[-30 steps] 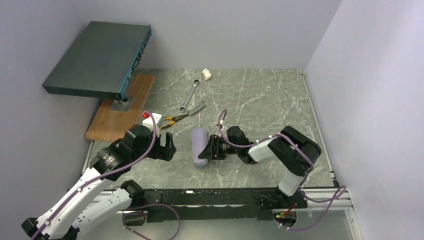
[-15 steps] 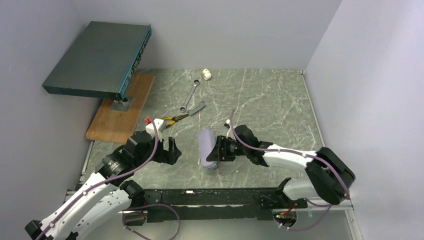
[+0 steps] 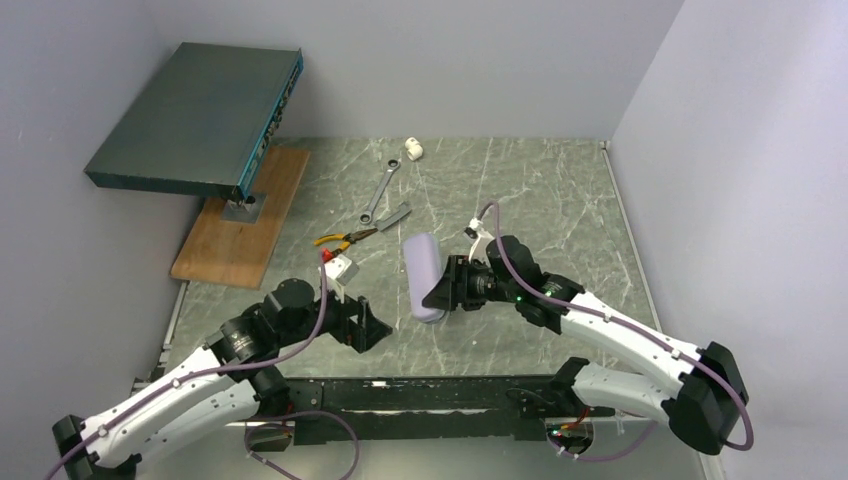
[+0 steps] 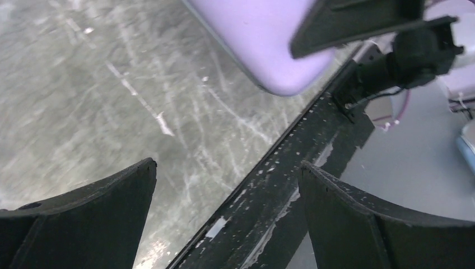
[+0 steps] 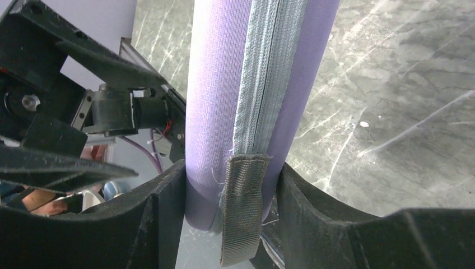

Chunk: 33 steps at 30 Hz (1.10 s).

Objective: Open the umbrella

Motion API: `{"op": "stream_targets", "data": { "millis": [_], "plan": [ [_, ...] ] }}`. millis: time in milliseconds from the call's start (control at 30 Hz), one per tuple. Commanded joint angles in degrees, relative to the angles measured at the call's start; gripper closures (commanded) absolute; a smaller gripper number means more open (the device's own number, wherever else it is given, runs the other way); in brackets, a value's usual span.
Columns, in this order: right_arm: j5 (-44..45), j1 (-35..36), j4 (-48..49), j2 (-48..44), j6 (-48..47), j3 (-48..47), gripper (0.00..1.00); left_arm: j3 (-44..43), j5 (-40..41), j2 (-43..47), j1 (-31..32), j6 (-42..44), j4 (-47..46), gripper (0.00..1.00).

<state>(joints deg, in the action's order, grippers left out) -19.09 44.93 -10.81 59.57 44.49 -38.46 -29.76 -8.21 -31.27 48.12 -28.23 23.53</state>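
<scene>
A lilac oblong zipped case point(image 3: 424, 275) is held off the table, near end down. My right gripper point(image 3: 447, 293) is shut on its lower end. In the right wrist view both fingers press the sides of the case point(image 5: 210, 84); its grey zipper point(image 5: 269, 73) is closed and a grey fabric tab point(image 5: 243, 213) hangs between the jaws of the gripper point(image 5: 232, 174). The umbrella itself does not show. My left gripper point(image 3: 365, 325) is open and empty, left of and below the case. The left wrist view shows it point(image 4: 227, 165) over the table's front edge, with the case point(image 4: 263, 39) above.
Yellow-handled pliers point(image 3: 345, 239), a wrench point(image 3: 379, 192), a grey flat tool point(image 3: 393, 217) and a small white part point(image 3: 413, 150) lie at the back. A wooden board point(image 3: 240, 215) carries a dark flat box on a stand point(image 3: 200, 115) at left. A black rail point(image 3: 430, 390) runs along the front edge.
My right arm has carried the case to the right and away from the front edge. My left gripper has moved right and nearer the front edge, still open.
</scene>
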Motion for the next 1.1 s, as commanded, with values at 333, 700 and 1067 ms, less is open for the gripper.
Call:
{"op": "stream_targets", "data": {
  "millis": [333, 700, 1067],
  "plan": [
    [4.5, 0.1, -9.3, -11.3, 0.4, -6.1, 1.0, -1.6, 17.1, -7.0, 26.4, 4.7, -16.2, 0.09],
    [5.1, 0.1, -14.0, -17.7, 1.9, -7.3, 1.0, -5.4, 26.3, -15.9, 34.3, 10.3, -22.8, 0.14],
    [1.1, 0.1, -14.2, -18.1, 3.4, -8.3, 1.0, 4.0, 34.8, -14.7, 42.0, 23.4, -41.4, 0.3]
  ]
}}
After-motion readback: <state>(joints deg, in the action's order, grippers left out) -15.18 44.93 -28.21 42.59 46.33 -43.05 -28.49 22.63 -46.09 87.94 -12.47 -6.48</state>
